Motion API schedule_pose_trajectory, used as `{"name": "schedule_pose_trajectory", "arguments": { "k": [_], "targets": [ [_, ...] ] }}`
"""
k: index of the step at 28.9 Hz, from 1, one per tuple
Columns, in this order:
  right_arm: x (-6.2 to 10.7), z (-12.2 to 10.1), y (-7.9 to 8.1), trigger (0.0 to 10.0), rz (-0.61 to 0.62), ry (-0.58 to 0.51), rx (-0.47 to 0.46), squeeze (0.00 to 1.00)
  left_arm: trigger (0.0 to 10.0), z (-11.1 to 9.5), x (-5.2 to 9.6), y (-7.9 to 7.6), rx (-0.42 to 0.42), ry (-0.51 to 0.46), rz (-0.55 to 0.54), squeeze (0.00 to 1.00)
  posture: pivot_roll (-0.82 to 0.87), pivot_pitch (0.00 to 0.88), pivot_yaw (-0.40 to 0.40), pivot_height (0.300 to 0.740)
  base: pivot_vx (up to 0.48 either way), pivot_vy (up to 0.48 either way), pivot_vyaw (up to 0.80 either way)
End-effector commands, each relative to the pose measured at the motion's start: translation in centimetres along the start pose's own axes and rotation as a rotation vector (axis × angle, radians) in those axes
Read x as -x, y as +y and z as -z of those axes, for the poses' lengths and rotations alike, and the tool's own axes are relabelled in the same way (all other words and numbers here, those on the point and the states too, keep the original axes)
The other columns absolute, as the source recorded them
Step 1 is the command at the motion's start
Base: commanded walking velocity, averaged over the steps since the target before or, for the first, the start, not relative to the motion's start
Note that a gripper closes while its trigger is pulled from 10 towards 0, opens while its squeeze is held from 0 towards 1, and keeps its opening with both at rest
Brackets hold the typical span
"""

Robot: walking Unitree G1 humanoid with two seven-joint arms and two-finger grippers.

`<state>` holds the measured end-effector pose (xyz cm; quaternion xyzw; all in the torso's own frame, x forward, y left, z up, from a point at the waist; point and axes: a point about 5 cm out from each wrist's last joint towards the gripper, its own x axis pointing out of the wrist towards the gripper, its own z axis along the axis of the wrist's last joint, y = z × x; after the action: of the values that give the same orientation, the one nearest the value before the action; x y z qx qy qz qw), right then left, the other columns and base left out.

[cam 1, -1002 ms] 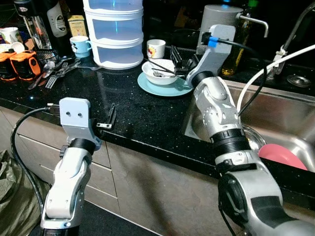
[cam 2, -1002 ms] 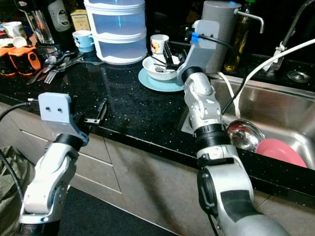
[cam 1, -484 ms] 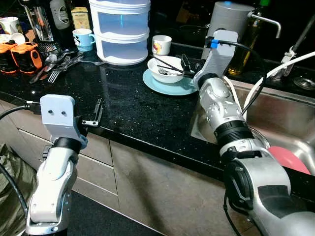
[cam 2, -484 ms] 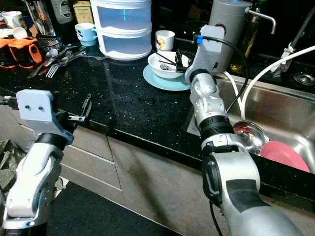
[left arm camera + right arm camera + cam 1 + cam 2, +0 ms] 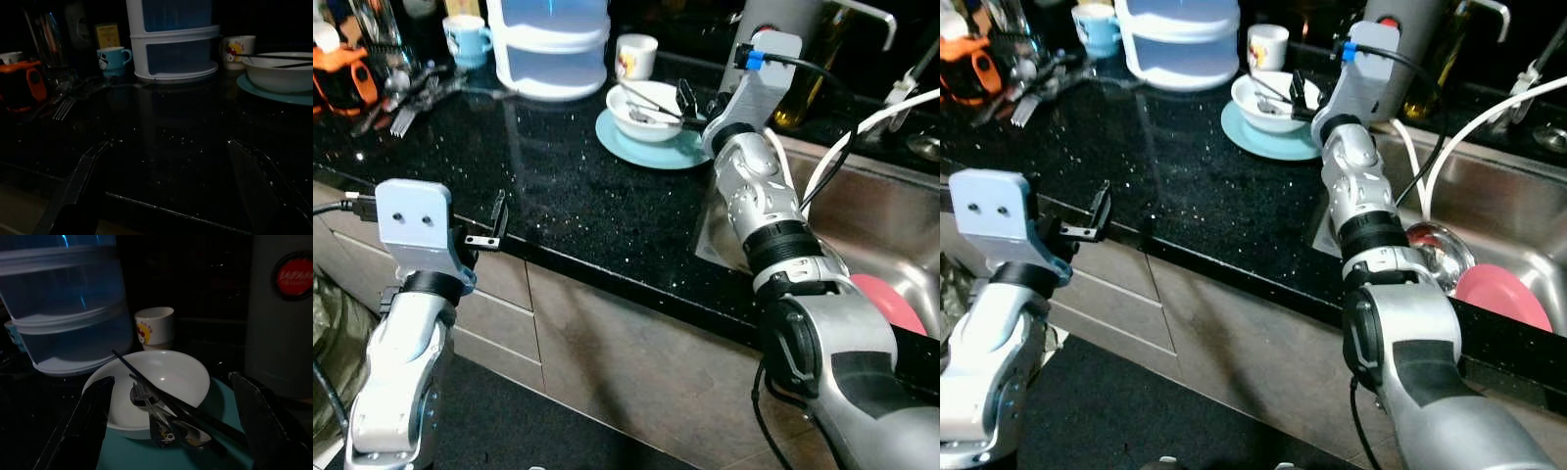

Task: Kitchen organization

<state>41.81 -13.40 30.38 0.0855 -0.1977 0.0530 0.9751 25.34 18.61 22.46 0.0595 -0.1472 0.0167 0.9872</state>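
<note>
A white bowl (image 5: 642, 108) sits on a teal plate (image 5: 646, 150) at the back of the black counter. Black chopsticks (image 5: 161, 394) and a metal spoon (image 5: 160, 427) lie in the bowl. My right gripper (image 5: 691, 99) hovers just right of the bowl above rim height, open, its fingers (image 5: 85, 423) spread wider than the bowl and touching nothing. Over the counter's front edge, well left of the plate, my left gripper (image 5: 495, 219) is open and holds nothing.
A stacked clear container (image 5: 548, 44), a cartoon mug (image 5: 636, 54) and a blue mug (image 5: 468, 34) stand behind. Cutlery (image 5: 411, 88) and orange items (image 5: 342, 78) lie far left. A grey appliance (image 5: 1420, 39) and a steel sink (image 5: 891, 215) holding a pink plate (image 5: 891, 299) are on the right.
The whole view has shifted as the camera moved. The right gripper stays open beside the bowl, and the left gripper stays open at the counter's front edge.
</note>
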Motion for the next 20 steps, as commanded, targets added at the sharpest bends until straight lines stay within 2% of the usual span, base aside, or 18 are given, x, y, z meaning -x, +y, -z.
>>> {"name": "schedule_pose_trajectory", "arguments": {
  "k": [1,4,5,11,13,14,16,17,18,20],
  "targets": [
    [-0.3,-1.2,-0.8,10.0,-0.004,-0.048,0.049,0.00,10.0,0.0,0.4,-0.1,-0.008,0.021,0.004,0.00,0.21,0.133,-0.078,0.740,0.000,0.000,0.00],
    [-0.5,-2.2,-1.4,10.0,-0.019,-0.081,0.149,0.00,10.0,-0.1,0.6,-0.1,-0.008,0.024,0.003,0.00,0.21,0.137,-0.079,0.740,0.000,0.000,0.00],
    [-0.5,-2.2,-1.4,10.0,-0.019,-0.081,0.149,0.00,10.0,-0.1,0.6,-0.1,-0.008,0.024,0.003,0.00,0.21,0.137,-0.079,0.740,0.000,0.000,0.00],
    [-0.7,-5.7,-3.6,10.0,0.003,-0.198,0.331,0.00,10.0,-0.2,0.8,-0.4,-0.006,0.035,0.008,0.00,0.20,0.138,-0.080,0.740,0.000,0.000,0.00],
    [-0.7,-6.6,-3.8,10.0,-0.053,-0.209,0.475,0.00,10.0,-0.2,0.8,-0.5,-0.006,0.038,0.009,0.00,0.20,0.135,-0.080,0.740,0.000,0.000,0.00],
    [-0.8,-6.9,-3.7,10.0,-0.118,-0.195,0.583,0.00,10.0,-0.2,0.8,-0.5,-0.006,0.038,0.009,0.00,0.20,0.134,-0.080,0.740,0.000,0.000,0.00],
    [-0.8,-6.9,-3.5,10.0,-0.215,-0.154,0.738,0.00,10.0,-0.3,0.8,-0.5,-0.006,0.038,0.009,0.00,0.20,0.133,-0.080,0.740,0.000,0.000,0.00],
    [-0.8,-6.9,-3.5,10.0,-0.215,-0.154,0.738,0.00,10.0,-0.3,0.8,-0.5,-0.006,0.038,0.009,0.00,0.20,0.133,-0.080,0.740,0.000,0.000,0.00],
    [-0.8,-6.8,-3.4,10.0,-0.272,-0.110,0.846,0.00,10.0,-0.3,0.8,-0.5,-0.006,0.037,0.008,0.00,0.20,0.132,-0.081,0.740,0.000,0.000,0.00],
    [-0.9,-6.7,-3.7,10.0,-0.326,-0.042,0.967,0.00,10.0,-0.3,0.7,-0.5,-0.005,0.038,0.008,0.00,0.19,0.129,-0.083,0.740,0.000,0.000,0.00]
  ]
}}
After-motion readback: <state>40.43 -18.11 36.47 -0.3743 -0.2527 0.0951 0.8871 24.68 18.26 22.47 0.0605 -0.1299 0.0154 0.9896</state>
